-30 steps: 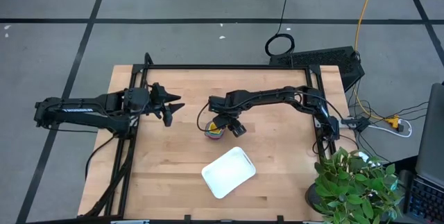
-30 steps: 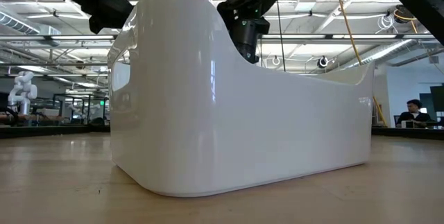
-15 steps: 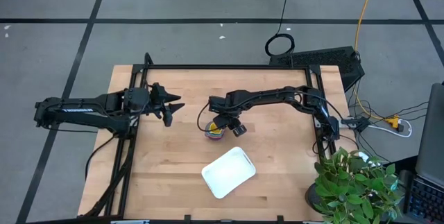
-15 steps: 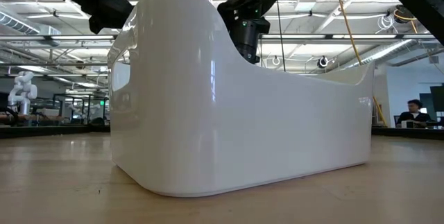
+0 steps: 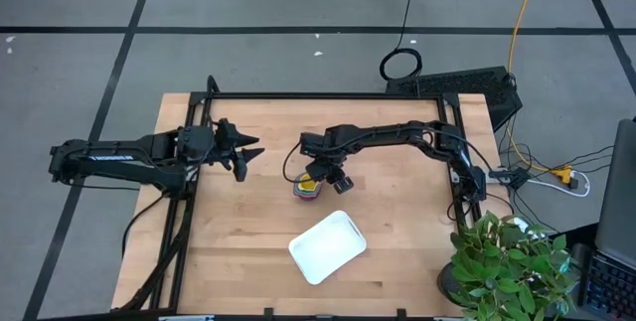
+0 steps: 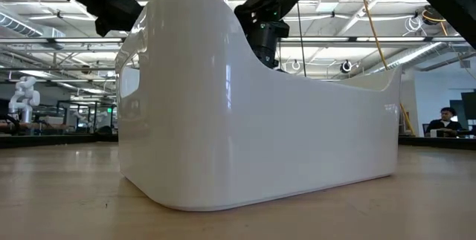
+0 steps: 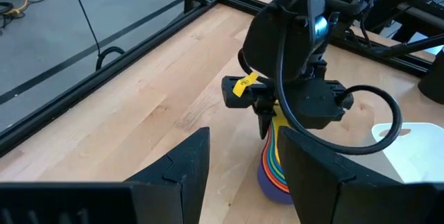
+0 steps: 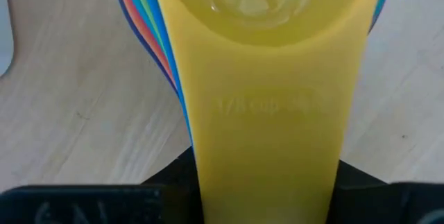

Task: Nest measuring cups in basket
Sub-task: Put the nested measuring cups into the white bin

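The measuring cups (image 5: pixel 305 189) are nested in one stack at the table's middle, yellow innermost and a blue one outermost at the bottom (image 7: pixel 272 179). My right gripper (image 5: pixel 318 176) is above them, pointing down, shut on their handles. The white basket (image 5: pixel 328 246) rests flat on the table nearer the near edge, and fills the low view (image 6: pixel 260 121). My left gripper (image 5: pixel 248 157) hovers open over the table's left part, pointing at the stack, with its fingers framing that arm's wrist view (image 7: pixel 243 156). My right gripper (image 8: pixel 267 177) pinches the stacked flat handles, the yellow one (image 8: pixel 267 113) on top and the coloured ones (image 8: pixel 165 47) fanned beneath it. It comes from above, pointing down (image 7: pixel 267 116), and the cups are below the fingers. Whether the bottom cup touches the table I cannot tell.
Bare wood lies all around the stack and the basket. A black frame rail (image 5: pixel 328 96) runs along the table's far edge and down both sides. A potted plant (image 5: pixel 512 261) stands off the near right corner. A person (image 6: pixel 444 121) sits far behind the table.
My right gripper has closed further, and the stack of cups has stayed in place. The left arm and the basket have kept still.
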Robot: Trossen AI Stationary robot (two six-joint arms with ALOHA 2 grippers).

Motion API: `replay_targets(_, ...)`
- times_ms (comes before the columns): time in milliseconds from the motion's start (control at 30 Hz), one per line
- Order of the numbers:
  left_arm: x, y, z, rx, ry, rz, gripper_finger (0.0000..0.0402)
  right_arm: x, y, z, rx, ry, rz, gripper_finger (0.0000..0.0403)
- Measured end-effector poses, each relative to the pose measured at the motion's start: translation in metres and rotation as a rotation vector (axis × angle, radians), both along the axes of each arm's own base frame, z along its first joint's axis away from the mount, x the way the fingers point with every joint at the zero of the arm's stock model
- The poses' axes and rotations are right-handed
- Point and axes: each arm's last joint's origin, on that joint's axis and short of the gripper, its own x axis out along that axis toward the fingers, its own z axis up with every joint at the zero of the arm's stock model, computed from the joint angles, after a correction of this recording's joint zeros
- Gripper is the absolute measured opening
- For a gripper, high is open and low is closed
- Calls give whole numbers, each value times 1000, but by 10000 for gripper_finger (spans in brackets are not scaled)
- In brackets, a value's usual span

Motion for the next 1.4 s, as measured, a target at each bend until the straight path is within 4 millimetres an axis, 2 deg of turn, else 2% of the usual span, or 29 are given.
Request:
replay_targets(133, 0, 0, 0, 0, 0, 0, 170, -2, 1, 8, -1, -15, 0, 121)
replay_targets(333, 0, 0, 0, 0, 2, 0, 170, -9, 2, 43, 5, -106, 5, 120)
replay_targets(433, 0, 0, 0, -1, 0, 1, 170, -12, 3, 54, 9, -129, 6, 119)
replay_targets(933, 0, 0, 0, 1, 2, -1, 170, -17, 15, 44, 87, -111, 28, 117)
replay_targets(1067, 0, 0, -1, 0, 8, 0, 170, -27, 16, 47, 82, -166, 31, 117)
replay_targets(1400, -1, 1, -1, -9, 11, 19, 170, -71, 28, 76, 112, -332, 3, 116)
